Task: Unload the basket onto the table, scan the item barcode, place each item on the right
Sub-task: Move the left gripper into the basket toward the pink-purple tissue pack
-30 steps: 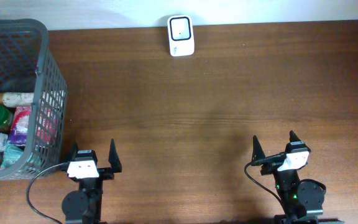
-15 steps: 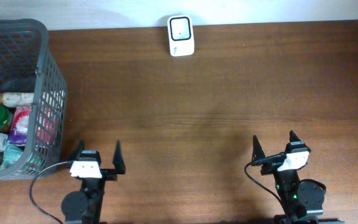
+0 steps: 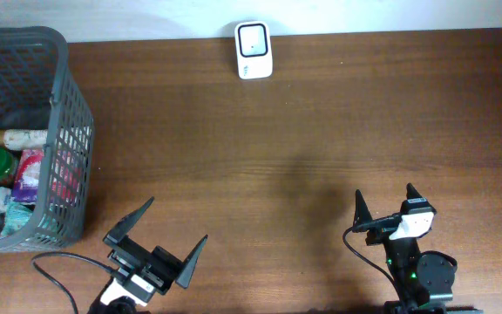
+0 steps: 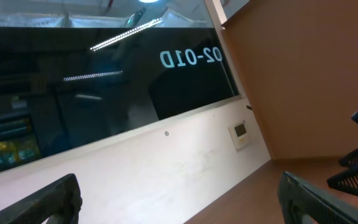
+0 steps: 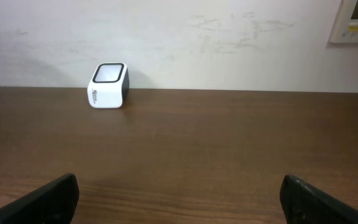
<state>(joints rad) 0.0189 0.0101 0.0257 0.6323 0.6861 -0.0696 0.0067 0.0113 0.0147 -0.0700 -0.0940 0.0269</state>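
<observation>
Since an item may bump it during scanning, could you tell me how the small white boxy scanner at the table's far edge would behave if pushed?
The small white boxy scanner looks squat and flat-based, so it probably won't tip or roll. On the smooth brown wooden table it would likely slide.

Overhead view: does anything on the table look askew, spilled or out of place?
Only the left tool looks askew: it is turned diagonally, while the right tool points straight across the table. The scanner sits at the far edge, the basket is upright; nothing is spilled.
</observation>
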